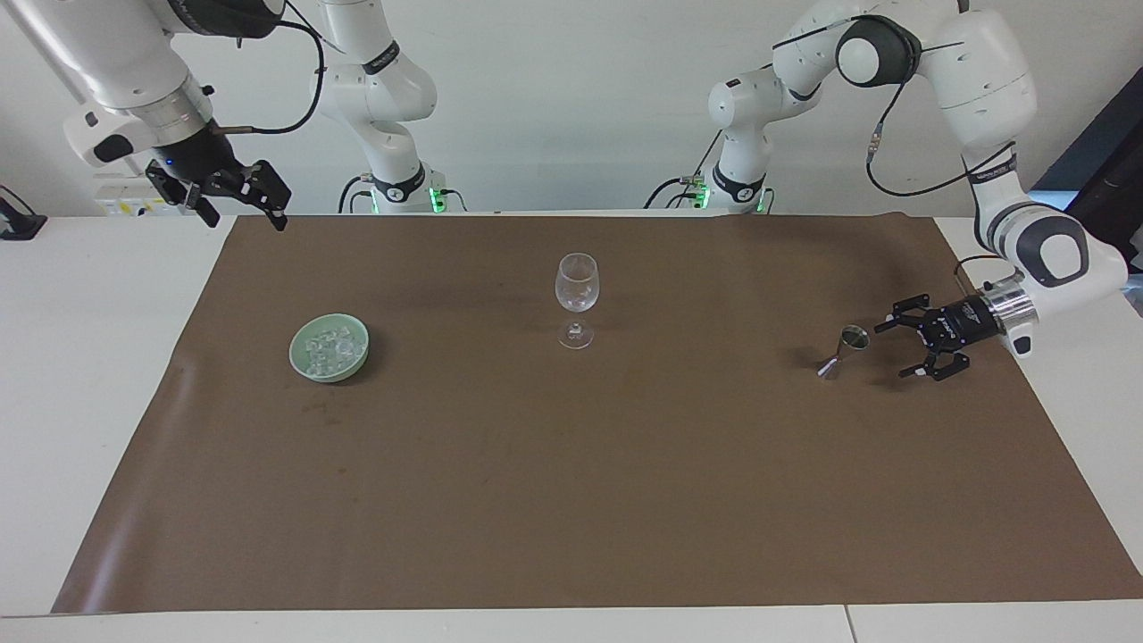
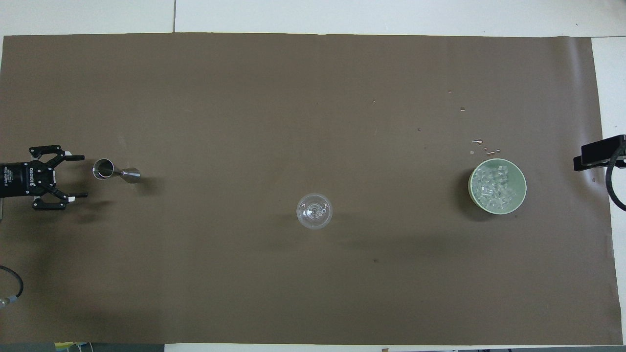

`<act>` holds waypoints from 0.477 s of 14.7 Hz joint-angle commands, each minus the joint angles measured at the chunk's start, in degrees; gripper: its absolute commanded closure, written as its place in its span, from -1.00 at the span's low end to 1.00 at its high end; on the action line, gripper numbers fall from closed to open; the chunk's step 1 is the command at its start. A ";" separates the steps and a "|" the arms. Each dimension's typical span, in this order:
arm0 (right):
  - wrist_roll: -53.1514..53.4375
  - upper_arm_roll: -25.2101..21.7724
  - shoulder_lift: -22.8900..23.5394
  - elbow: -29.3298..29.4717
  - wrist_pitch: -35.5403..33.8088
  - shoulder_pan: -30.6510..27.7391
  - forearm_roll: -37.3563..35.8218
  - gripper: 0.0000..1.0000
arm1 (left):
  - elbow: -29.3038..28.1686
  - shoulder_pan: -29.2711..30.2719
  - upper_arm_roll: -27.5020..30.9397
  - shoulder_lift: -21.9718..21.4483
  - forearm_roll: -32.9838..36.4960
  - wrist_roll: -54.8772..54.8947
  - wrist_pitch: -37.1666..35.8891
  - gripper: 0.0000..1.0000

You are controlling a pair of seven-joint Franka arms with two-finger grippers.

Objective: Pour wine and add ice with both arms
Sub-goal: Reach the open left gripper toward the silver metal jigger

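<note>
The ice (image 2: 495,187) is a heap of small clear, glassy, whitish cubes filling a pale green round bowl (image 2: 522,182) that stands on the brown mat (image 2: 313,293) toward the right arm's end of the table, at about three o'clock from the wine glass (image 2: 314,210) in the overhead view. A few stray droplets or chips glint on the mat just past the bowl at twelve o'clock. The metal jigger (image 2: 115,171) stands at nine o'clock from the glass, its cup dark inside. The left gripper (image 1: 901,347) hangs low just beside the jigger, apart from it, claw spread wide and holding nothing; white lettering on its body is too small to read. The right gripper (image 1: 243,204) waits raised over the middle of the mat's right edge, claw wide and empty.
</note>
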 commanded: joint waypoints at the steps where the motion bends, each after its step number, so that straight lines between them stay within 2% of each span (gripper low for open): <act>1: 0.63 0.32 -0.60 -0.84 0.25 -0.53 0.52 -1.00 | -8.62 -0.94 -0.02 -5.57 -5.24 -1.38 2.33 -1.00; 4: 0.63 0.32 -0.60 -0.84 0.25 -0.53 0.52 -1.00 | -11.51 -2.60 -0.46 -6.62 -6.56 -0.76 3.19 -1.00; 7: 0.63 0.32 -0.60 -0.84 0.25 -0.53 0.52 -1.00 | -12.75 -6.38 -0.55 -6.63 -15.08 -0.32 6.26 -1.00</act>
